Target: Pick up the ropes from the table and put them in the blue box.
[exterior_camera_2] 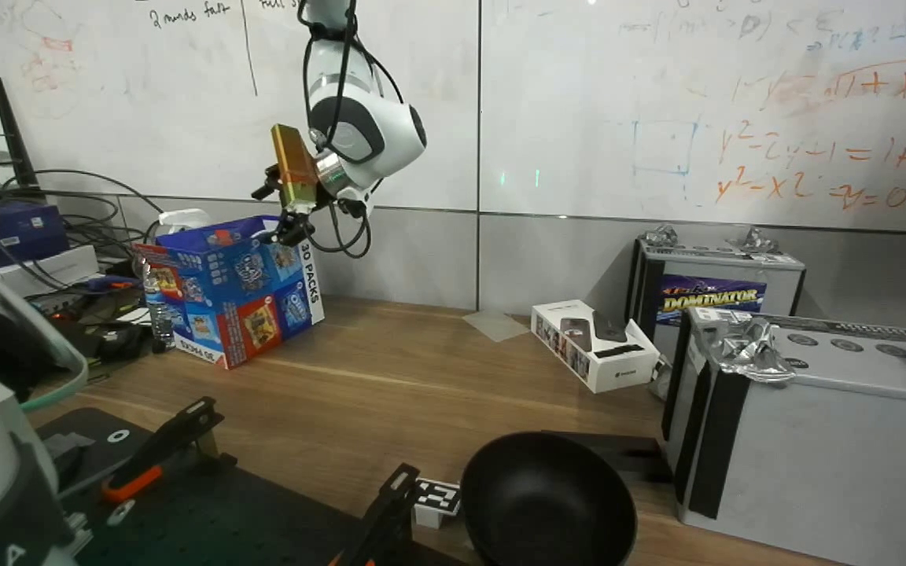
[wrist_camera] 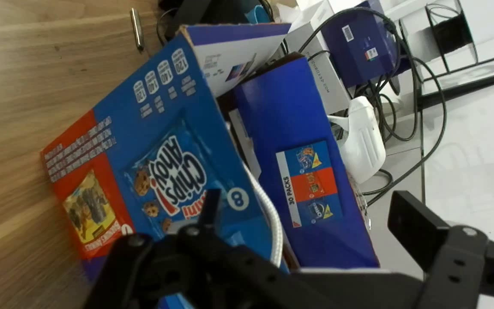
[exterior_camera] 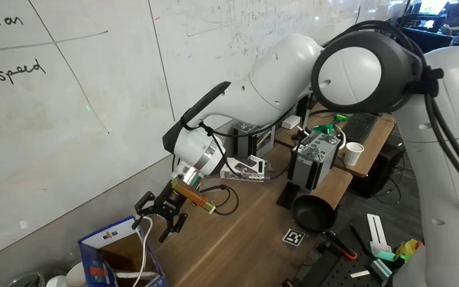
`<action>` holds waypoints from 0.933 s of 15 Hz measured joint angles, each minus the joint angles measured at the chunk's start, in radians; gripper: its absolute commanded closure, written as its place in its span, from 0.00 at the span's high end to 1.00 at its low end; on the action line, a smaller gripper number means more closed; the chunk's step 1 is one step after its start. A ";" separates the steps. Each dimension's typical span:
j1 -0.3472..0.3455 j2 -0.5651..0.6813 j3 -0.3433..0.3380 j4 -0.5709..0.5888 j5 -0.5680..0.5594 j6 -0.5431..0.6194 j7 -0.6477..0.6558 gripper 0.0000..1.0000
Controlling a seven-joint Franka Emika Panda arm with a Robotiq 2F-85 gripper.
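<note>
The blue box (exterior_camera: 92,263) stands open on the brown table (exterior_camera: 213,243), against the wall; it also shows in an exterior view (exterior_camera_2: 252,271) and in the wrist view (wrist_camera: 144,133). A white rope (exterior_camera: 145,249) lies partly inside the box and arcs up past its near edge toward my gripper. In the wrist view the rope (wrist_camera: 276,227) bends over the box's rim and passes behind a finger. My gripper (exterior_camera: 149,234) is above the box's edge. Its fingers are wide apart in the wrist view (wrist_camera: 313,219), with nothing pinched between them. The box's bottom is mostly hidden.
A black pan (exterior_camera_2: 547,495), a white phone box (exterior_camera_2: 594,346) and grey cases (exterior_camera_2: 807,440) stand on the table. The whiteboard wall (exterior_camera: 74,119) is close behind the box. A white bottle (wrist_camera: 362,141) and cables lie beyond the box.
</note>
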 measured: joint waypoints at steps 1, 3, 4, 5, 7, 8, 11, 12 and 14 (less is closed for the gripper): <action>0.018 -0.011 -0.009 -0.007 0.006 -0.005 -0.005 1.00; 0.062 -0.032 -0.019 -0.019 0.010 -0.006 -0.007 1.00; 0.090 -0.042 -0.021 -0.023 0.010 -0.003 -0.007 1.00; 0.119 -0.053 -0.022 -0.027 0.010 0.002 -0.007 1.00; 0.172 -0.068 -0.025 -0.030 0.010 0.011 -0.007 1.00; 0.196 -0.073 -0.028 -0.030 0.010 0.022 -0.007 1.00; 0.244 -0.077 -0.047 -0.030 0.005 0.048 -0.009 1.00; 0.251 -0.079 -0.059 -0.031 -0.018 0.048 -0.010 1.00; 0.261 -0.095 -0.088 -0.031 -0.124 0.041 -0.003 1.00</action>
